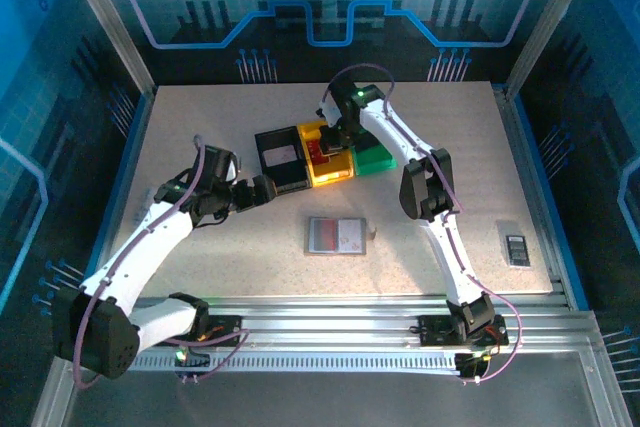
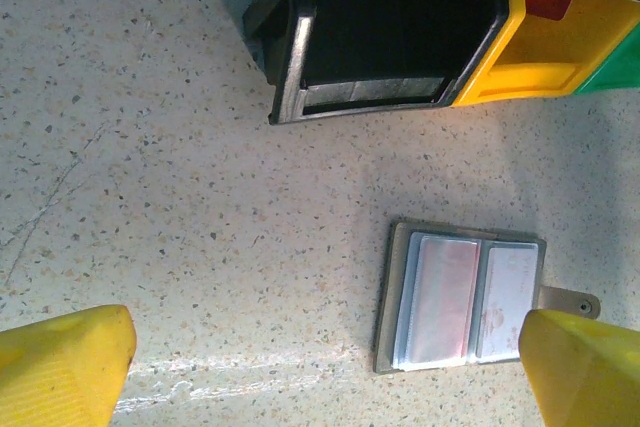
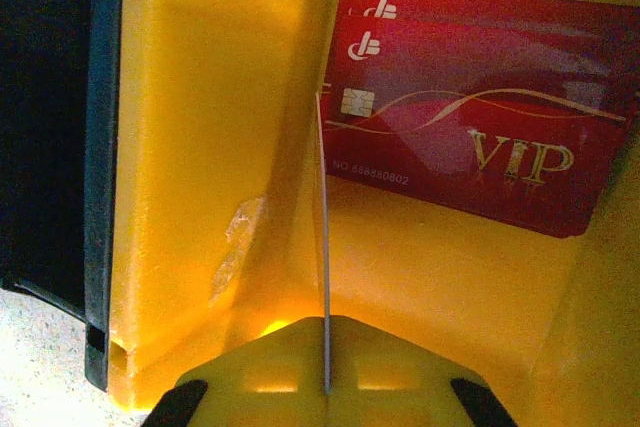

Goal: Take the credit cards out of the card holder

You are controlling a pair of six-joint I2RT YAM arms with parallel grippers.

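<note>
Two red credit cards (image 3: 470,117) lie in the yellow bin (image 3: 200,167); the right gripper (image 3: 325,387), fingers pinched on a third card (image 3: 322,247) (edge-on), hangs above for dropping. The left gripper (image 2: 322,372) gapes wide beside the card holder (image 2: 478,299) — open on the table (image 2: 150,147), sleeves (image 2: 437,299) apparently not yet emptied.
</note>
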